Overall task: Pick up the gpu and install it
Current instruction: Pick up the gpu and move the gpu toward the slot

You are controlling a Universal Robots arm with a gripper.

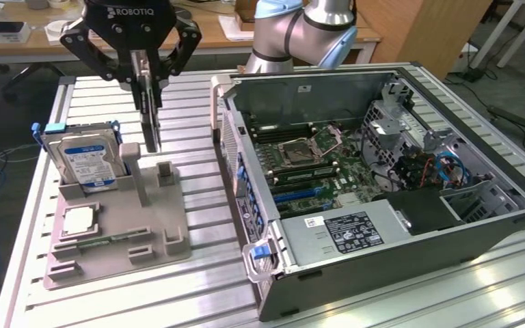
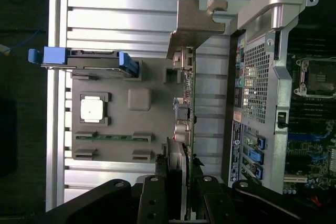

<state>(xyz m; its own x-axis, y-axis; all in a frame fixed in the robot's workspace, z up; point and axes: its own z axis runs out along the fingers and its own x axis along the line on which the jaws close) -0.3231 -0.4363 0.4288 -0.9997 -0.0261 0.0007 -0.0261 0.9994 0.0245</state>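
The gripper [image 1: 148, 82] pinched the gpu [image 1: 152, 126] by its upper edge (the card hung upright) over the gray holder [image 1: 117, 219], beside the open computer case [image 1: 381, 253].

Matte black on the metal two-finger gripper [image 1: 145, 83], white lettering [image 1: 131, 11] above. Black also on the thin flat gpu card [image 1: 151, 126], silvery at its metal bracket [image 2: 197, 24]. Silver for the boxy hard drive [image 1: 80, 147], blue-and-white label [image 1: 89, 167], bright blue rails [image 1: 55, 128]. Dull grey on the moulded holder tray [image 1: 117, 225]. Pale silver ribbed stripes across the aluminium table [image 1: 107, 301]. Green circuit board [image 1: 331, 160] inside the dark grey steel computer case [image 1: 399, 256].
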